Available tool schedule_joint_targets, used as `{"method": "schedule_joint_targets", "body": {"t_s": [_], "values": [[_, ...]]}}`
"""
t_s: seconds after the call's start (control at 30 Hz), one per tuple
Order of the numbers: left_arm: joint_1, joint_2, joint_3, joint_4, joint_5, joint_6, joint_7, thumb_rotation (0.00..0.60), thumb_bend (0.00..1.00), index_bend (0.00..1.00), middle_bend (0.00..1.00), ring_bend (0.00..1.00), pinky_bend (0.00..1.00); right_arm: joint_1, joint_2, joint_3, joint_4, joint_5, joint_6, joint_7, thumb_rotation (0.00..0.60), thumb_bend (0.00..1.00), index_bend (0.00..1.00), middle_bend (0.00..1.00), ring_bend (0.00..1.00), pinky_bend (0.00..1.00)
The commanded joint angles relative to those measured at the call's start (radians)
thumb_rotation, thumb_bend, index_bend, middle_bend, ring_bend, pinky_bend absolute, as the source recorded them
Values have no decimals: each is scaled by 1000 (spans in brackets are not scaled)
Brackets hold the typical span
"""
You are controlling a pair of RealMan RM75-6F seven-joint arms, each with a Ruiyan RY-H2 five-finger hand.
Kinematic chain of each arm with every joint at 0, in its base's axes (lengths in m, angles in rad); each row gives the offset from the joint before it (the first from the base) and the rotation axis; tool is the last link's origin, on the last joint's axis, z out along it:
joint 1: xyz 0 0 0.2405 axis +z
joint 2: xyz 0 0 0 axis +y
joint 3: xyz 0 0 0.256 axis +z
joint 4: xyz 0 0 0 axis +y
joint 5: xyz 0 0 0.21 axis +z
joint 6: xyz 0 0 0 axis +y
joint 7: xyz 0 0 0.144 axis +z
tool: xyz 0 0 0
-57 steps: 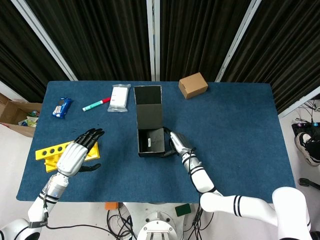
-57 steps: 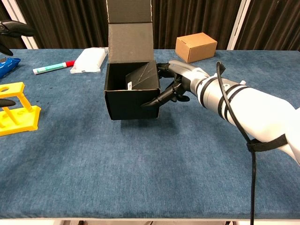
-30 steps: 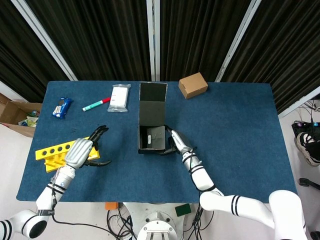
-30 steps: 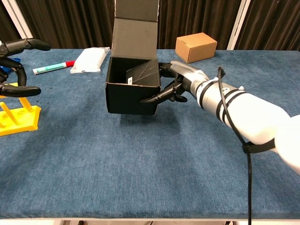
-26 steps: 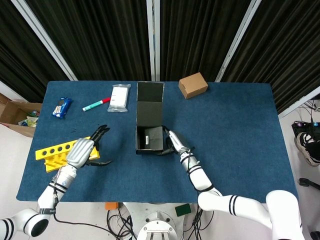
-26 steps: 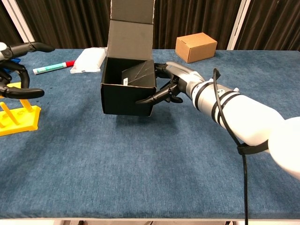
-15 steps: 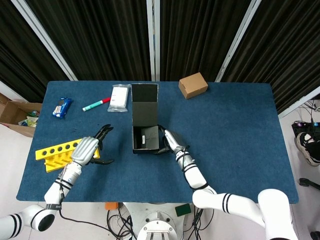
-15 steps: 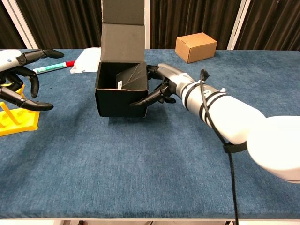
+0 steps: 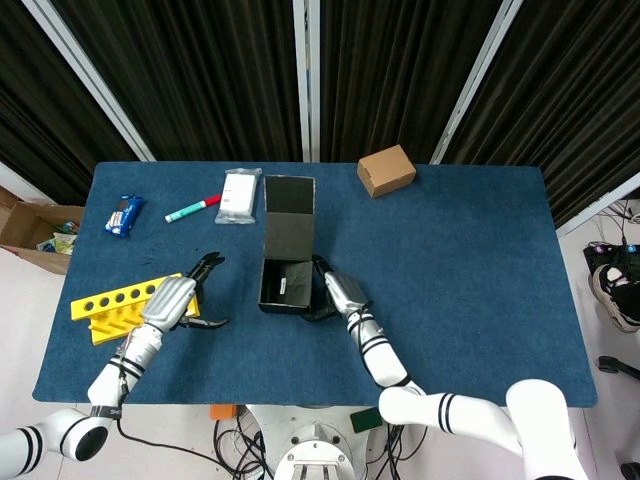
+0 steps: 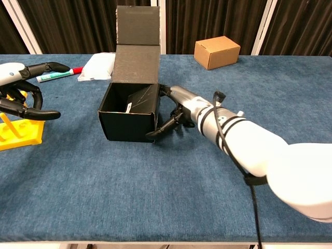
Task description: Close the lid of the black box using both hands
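The black box point(image 9: 284, 286) stands open in the middle of the blue table, and its lid point(image 10: 137, 46) rises from the back wall and leans slightly backward. A dark flat item with a small white label lies inside point(image 10: 140, 97). My right hand point(image 9: 335, 292) grips the box's right wall point(image 10: 179, 111), fingers over the rim and thumb low at the front corner. My left hand point(image 9: 178, 300) hovers to the left of the box, apart from it; in the chest view this left hand point(image 10: 21, 88) has its fingers spread and curved and holds nothing.
A yellow holed block point(image 9: 105, 310) lies just left of my left hand. At the back are a green-and-red marker point(image 9: 192, 208), a white packet point(image 9: 238, 195), a blue snack pack point(image 9: 124, 214) and a brown cardboard box point(image 9: 386, 170).
The box moved left and down onto the table in my right hand's grip, and its lid leans back more. My left hand came in closer to the box.
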Motion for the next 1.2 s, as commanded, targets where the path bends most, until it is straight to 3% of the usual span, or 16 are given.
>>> {"method": "schedule_joint_targets", "body": {"t_s": [0.03, 0.17, 0.23, 0.3, 0.37, 0.53, 0.67, 1.2], "values": [[-4, -6, -1, 4, 1, -4, -3, 310, 90, 4, 0, 566, 941, -41, 53, -27, -64, -37, 32, 5, 600, 0, 0, 18, 691, 1000], [-19, -30, -5, 26, -2, -21, 3, 320, 90, 0, 0, 566, 941, -94, 162, -47, -175, -47, 61, -8, 600, 0, 0, 6, 683, 1000], [-32, -46, -10, 44, -7, -39, 2, 412, 90, 0, 0, 566, 942, -119, 238, -49, -251, -40, 70, -19, 600, 0, 0, 10, 683, 1000], [-46, -60, -17, 62, -13, -55, -1, 554, 90, 0, 0, 566, 942, -143, 311, -44, -328, -38, 81, -15, 600, 0, 0, 24, 684, 1000], [-62, -77, -28, 83, -20, -72, -4, 599, 90, 0, 0, 566, 942, -174, 406, -38, -423, -35, 80, 8, 600, 0, 0, 49, 688, 1000], [-105, -113, -53, 111, -42, -130, -46, 600, 90, 0, 0, 572, 943, -239, 603, -22, -584, -87, 110, 54, 600, 0, 0, 79, 688, 1000], [-137, -139, -63, 140, -62, -180, -61, 600, 90, 0, 0, 575, 943, -280, 668, -24, -624, -144, 161, 85, 600, 0, 0, 89, 689, 1000], [-215, -171, -94, 218, -87, -306, -216, 600, 91, 0, 0, 584, 944, -321, 706, -49, -599, -193, 173, 203, 600, 0, 0, 90, 689, 1000]]}}
